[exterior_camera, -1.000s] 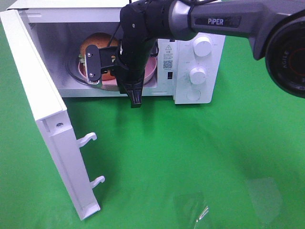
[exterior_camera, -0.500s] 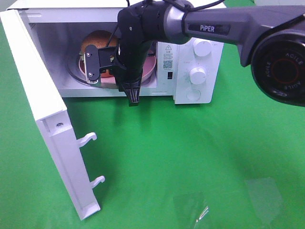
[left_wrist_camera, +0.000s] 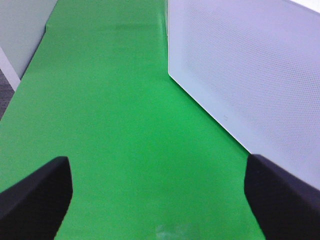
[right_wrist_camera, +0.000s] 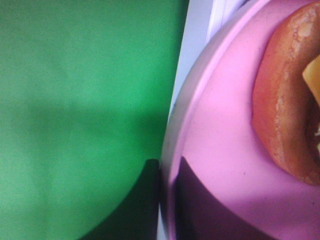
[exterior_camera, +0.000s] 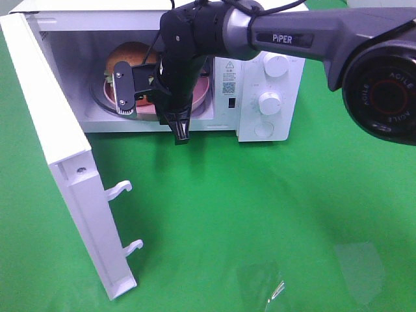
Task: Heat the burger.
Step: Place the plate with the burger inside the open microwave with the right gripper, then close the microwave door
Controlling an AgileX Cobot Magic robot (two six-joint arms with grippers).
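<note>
Green cloth (exterior_camera: pixel 260 214) surrounds open microwave (exterior_camera: pixel 250 114) (right pincer (right_wrist_camera: pixel 169 172) on plate (right_wrist_camera: pixel 220 125) half-hides burger (exterior_camera: pixel 133 52)).

Your passages: microwave (exterior_camera: pixel 286 81) mouth, crowded by right gripper (right_wrist_camera: pixel 167 210), plate (exterior_camera: pixel 205 91) and burger (exterior_camera: pixel 133 52); open door (exterior_camera: pixel 55 149) walls its left; green mat (exterior_camera: pixel 260 214) free.
</note>
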